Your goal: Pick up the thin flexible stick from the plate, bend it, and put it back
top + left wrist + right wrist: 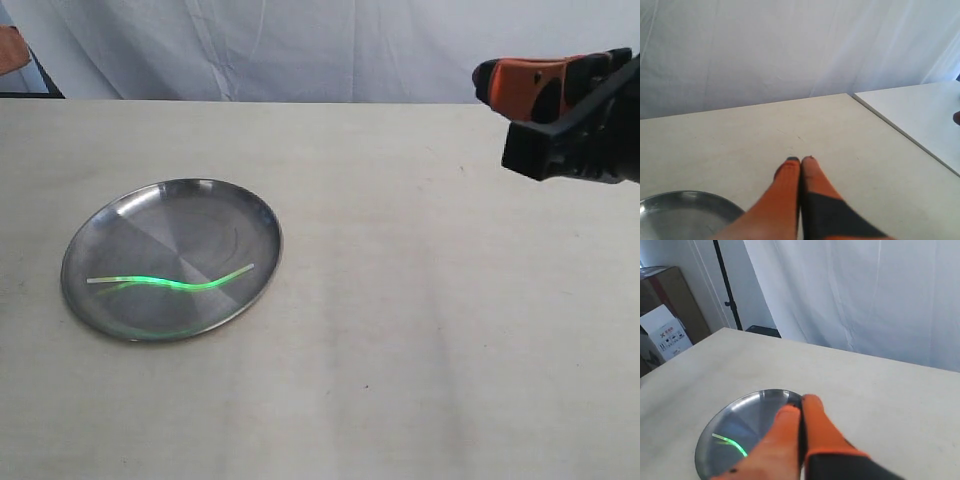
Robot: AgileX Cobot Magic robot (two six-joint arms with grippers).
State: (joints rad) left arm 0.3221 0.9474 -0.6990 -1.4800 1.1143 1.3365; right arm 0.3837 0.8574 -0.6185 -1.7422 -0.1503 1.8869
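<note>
- The stick (170, 283) lies in the plate (190, 215), wavy and glowing green, with both pale ends inside the rim.
- The plate sits on the table (420, 330).
- The left pincer (800, 161) has its 2 fingers pressed together, with nothing between them.
- The right pincer (801, 405) is closed and empty too. It seems to hang above the table, well apart from the plate.
</note>
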